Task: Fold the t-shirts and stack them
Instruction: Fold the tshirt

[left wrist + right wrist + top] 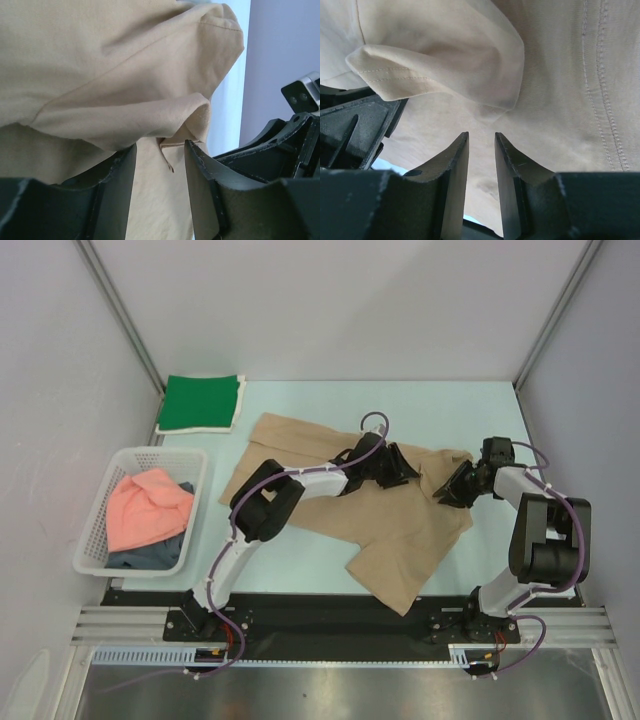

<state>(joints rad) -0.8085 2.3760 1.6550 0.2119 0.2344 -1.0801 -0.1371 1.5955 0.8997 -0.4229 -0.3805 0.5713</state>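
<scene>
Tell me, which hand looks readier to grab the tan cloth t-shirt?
Probably the left hand: a raised fold of the tan cloth t-shirt sits at its open fingertips; the right hand faces flatter cloth.

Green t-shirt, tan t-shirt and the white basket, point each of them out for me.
green t-shirt (pixel 200 402), top external view, centre of the folded cloth.
tan t-shirt (pixel 390 532), top external view, bare cloth of its body.
white basket (pixel 97 520), top external view, its left lattice wall.

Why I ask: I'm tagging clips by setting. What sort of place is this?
Likely a lab robot cell: arms bolted to a rail, plain walls with metal posts, a tan shirt spread on the table.
</scene>
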